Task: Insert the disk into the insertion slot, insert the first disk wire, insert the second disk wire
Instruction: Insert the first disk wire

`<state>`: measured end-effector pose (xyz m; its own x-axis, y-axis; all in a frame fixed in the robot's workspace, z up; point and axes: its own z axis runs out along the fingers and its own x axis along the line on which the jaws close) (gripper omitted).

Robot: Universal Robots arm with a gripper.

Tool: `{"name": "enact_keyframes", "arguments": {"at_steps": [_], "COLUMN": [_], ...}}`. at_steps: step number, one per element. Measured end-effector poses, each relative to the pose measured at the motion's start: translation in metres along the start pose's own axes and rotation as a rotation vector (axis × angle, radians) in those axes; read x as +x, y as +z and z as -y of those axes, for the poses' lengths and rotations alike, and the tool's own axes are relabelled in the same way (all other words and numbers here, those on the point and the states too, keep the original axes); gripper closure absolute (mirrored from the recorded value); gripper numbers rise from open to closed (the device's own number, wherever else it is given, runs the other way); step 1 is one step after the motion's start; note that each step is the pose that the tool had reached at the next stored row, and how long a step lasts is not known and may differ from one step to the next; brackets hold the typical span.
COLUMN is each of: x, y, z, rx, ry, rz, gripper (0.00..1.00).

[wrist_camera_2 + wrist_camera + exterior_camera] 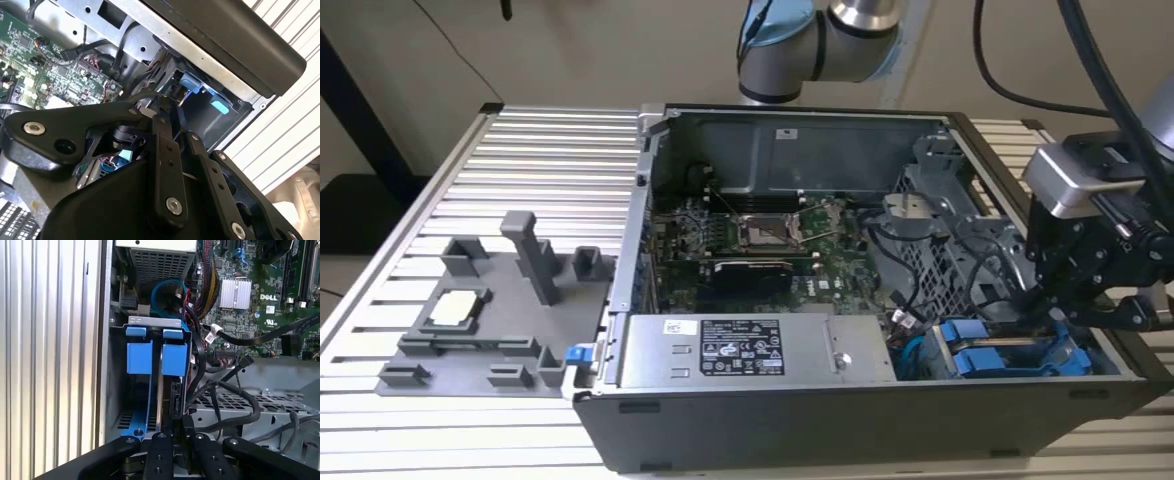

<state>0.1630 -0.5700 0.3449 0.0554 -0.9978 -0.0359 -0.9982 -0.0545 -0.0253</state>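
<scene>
1. The gripper (pixel 175 426) is low over the drive corner of the open computer case (pixel 854 430), on the exterior view's right. It is nearly together, most likely clamped on something.
2. The disk (pixel 174 360) sits in the insertion slot (pixel 150 320), with its two blue handle tabs side by side at the slot's mouth. Whether it is fully seated cannot be told.
3. In the first wrist view a black connector (pixel 176 396) sits right against the disk's edge, in line with the gripper and just ahead of it.
4. A black wire (pixel 200 365) runs from beside the gripper up past the blue tabs toward the motherboard (pixel 761 235).
5. A blue wire (pixel 167 286) loops just beyond the slot, beside the perforated end of the power-supply box (pixel 747 350).
6. In the exterior view the power-supply box lies along the near side of the case, and the blue-framed disk is just beside it toward that view's right.
7. The case stands on a slatted metal table (pixel 547 140). A grey fixture tray (pixel 520 330) is right beside the case, on the exterior view's left.
</scene>
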Motion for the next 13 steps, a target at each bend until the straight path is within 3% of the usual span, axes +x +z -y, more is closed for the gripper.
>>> {"name": "enact_keyframes", "arguments": {"at_steps": [13], "x": [-0.0026], "y": [0.0041], "z": [0.0021], "rx": [0.0002], "ry": [0.007], "rz": [-0.0007], "gripper": [0.81]}}
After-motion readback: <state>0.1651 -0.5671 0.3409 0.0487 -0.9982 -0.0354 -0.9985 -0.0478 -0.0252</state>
